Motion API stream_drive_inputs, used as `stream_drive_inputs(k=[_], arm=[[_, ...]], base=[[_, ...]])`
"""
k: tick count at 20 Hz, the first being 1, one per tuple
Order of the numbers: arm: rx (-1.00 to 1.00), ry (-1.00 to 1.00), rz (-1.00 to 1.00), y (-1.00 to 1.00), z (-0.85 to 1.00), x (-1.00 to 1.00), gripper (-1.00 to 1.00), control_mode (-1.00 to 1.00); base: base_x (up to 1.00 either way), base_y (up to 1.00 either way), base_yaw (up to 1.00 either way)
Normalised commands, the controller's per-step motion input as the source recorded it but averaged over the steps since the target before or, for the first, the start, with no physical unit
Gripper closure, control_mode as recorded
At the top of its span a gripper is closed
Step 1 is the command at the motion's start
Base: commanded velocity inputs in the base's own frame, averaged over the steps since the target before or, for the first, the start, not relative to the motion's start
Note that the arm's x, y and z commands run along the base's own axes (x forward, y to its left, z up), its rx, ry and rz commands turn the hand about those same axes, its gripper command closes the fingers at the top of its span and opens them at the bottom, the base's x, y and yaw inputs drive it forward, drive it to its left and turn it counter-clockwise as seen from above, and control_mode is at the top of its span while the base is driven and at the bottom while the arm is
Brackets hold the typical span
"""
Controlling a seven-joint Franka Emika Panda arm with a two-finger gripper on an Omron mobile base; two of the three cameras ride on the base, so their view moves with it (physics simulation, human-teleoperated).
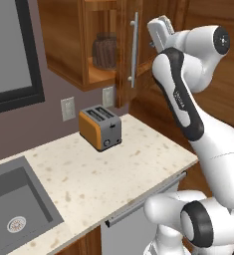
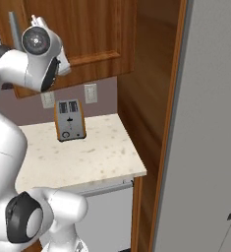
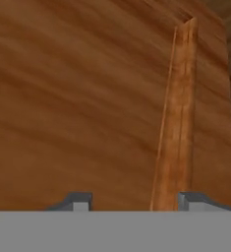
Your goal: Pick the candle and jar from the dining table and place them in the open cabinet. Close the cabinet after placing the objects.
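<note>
The cabinet (image 1: pixel 68 55) hangs above the counter with its door (image 1: pixel 126 50) swung out, the silver bar handle (image 1: pixel 134 50) facing me. On its lower shelf sits the jar (image 1: pixel 104 50), dark and ribbed. My gripper (image 1: pixel 156 31) is raised just right of the door's edge, close to the wood. In the hand view the gripper (image 3: pixel 136 201) faces a reddish-brown wooden panel (image 3: pixel 77 98) at very short range. Its fingertips (image 3: pixel 78 200) stand apart with nothing between them. The candle and the dining table are out of view.
An orange toaster (image 1: pixel 100 128) stands on the speckled counter (image 1: pixel 138 164) under the cabinet, and a sink (image 1: pixel 14 204) lies at the left. Two outlets (image 1: pixel 67 108) are on the wall. A tall grey panel (image 2: pixel 205 123) and a wooden side wall (image 2: pixel 146 88) close off the right.
</note>
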Motion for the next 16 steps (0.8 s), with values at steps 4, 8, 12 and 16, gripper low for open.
stream_drive_inputs(k=[4, 8, 12, 16], arm=[[0.0, 0.0, 0.0, 0.28, 0.0, 0.61, -1.0, -1.0], [0.0, 0.0, 0.0, 0.31, 0.0, 0.57, -1.0, -1.0], [0.0, 0.0, 0.0, 0.36, 0.0, 0.56, -1.0, -1.0], [0.0, 0.0, 0.0, 0.41, 0.0, 0.63, -1.0, -1.0]], base=[[0.0, 0.0, 0.0], [0.0, 0.0, 0.0], [0.0, 0.0, 0.0], [0.0, 0.0, 0.0]])
